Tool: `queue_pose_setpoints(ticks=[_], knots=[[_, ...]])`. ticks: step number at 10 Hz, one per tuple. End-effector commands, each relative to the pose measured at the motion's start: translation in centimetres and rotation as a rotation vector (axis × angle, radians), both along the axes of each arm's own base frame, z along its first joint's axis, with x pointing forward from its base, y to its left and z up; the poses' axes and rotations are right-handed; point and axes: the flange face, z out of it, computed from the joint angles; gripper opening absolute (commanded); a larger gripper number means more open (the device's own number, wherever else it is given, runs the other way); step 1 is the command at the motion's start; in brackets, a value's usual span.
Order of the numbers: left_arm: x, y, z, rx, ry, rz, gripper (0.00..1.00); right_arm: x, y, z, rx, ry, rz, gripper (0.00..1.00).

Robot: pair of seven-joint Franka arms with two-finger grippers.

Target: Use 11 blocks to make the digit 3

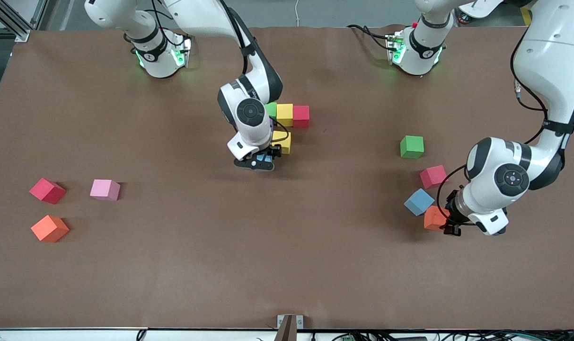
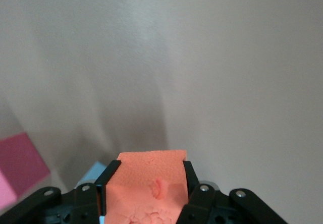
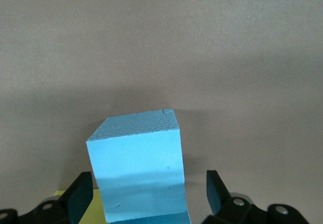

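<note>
Left tool: we see the left tool (image 1: 450,228) pinching an orange block (image 2: 148,183) at the left arm's end of the bench (image 1: 287,265), fingers (image 2: 107,183) pressed into its sides.
Neighbours of that block: a blue block (image 1: 419,201) lies just beside it and a pinkish-red block (image 1: 433,176) near it, farther from the front camera; a green block (image 1: 411,146) sits apart, farther still.
Right tool: the right tool (image 1: 263,161) is spread around a light blue block (image 3: 137,166), with clear gaps either side, at the near end of the started figure.
Figure so far: green (image 1: 271,110), yellow (image 1: 284,114) and red (image 1: 301,116) blocks form a touching row; another yellow block (image 1: 284,141) sits nearer the camera; we count about half of the eleven placed.
Spare blocks: red (image 1: 47,190), pink (image 1: 105,189) and orange (image 1: 49,228) blocks lie at the right arm's end.
Risk, left: we judge a lift could drag the touching blue neighbour, or the soft foam could twist in the pinch.
Risk, right: rising carelessly, a finger could catch the light blue block and knock the column crooked.
</note>
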Motion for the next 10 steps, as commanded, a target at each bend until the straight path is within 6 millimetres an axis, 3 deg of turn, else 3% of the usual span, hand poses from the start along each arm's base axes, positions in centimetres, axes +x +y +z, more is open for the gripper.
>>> queue_pose_setpoints(ticks=[1, 2, 3, 5, 7, 10], knots=[[-2.2, -5.1, 3.1, 0.034, 0.033, 0.031, 0.28, -0.4, -0.3, 0.7, 0.006, 0.003, -0.011, 1.00], [-3.2, -8.3, 3.4, 0.037, 0.047, 0.057, 0.27, 0.0, -0.6, 1.2, 0.011, -0.001, -0.019, 1.00], [-4.4, -11.7, 3.4, 0.040, 0.054, 0.085, 0.27, 1.2, -1.4, 3.4, 0.036, -0.024, -0.042, 1.00], [-7.9, -18.0, 1.8, 0.057, 0.084, 0.122, 0.28, 4.0, -5.6, 7.4, 0.041, -0.001, -0.101, 1.00], [-12.2, -22.8, -0.7, 0.085, 0.121, 0.138, 0.27, 8.7, -13.7, 10.6, 0.043, -0.003, -0.200, 1.00], [-17.4, -28.2, -2.7, 0.104, 0.142, 0.223, 0.28, 14.6, -29.4, 10.1, 0.030, -0.009, -0.461, 1.00]])
